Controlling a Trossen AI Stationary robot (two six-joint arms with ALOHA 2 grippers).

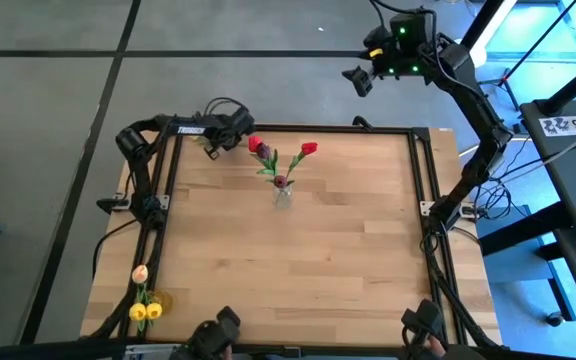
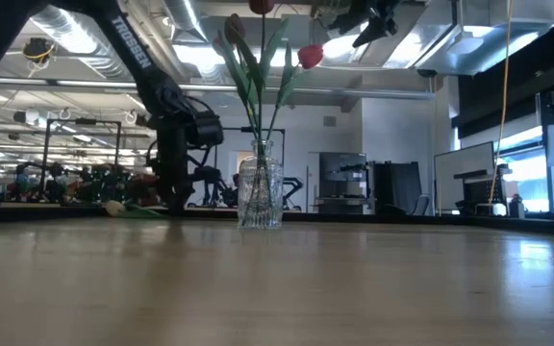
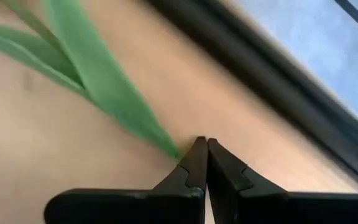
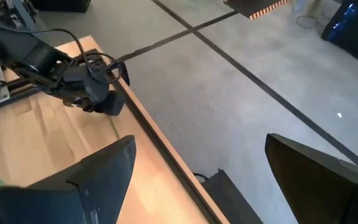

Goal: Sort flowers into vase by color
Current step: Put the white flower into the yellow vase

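Note:
A clear glass vase (image 1: 283, 196) stands far of the table's middle. It holds two red flowers (image 1: 309, 148) and darker maroon ones (image 1: 279, 182) on green stems. At the near left corner a yellowish vase (image 1: 159, 299) holds yellow flowers (image 1: 146, 312) and a cream one (image 1: 140, 273). One more flower (image 2: 123, 209) with a pale head lies flat on the table by the far left corner. Its long green leaf (image 3: 92, 68) ends beside my left gripper (image 3: 202, 144), which is shut and slants down there. My right gripper (image 4: 197, 168) hangs open, high beyond the far right corner. My left gripper's shut fingertips (image 3: 194, 152) stand right at the tip of the lying flower's green leaf (image 3: 166, 144), slanting down at the table. Whether they touch or pinch the leaf or its stem, I cannot tell; nothing shows between the fingers.
A black frame rail (image 1: 318, 128) runs along the table's far edge, close to my left gripper, with more rails along both sides. Bare wood (image 1: 348, 260) spreads across the middle and right. The arm bases (image 1: 423, 325) sit at the left and right edges.

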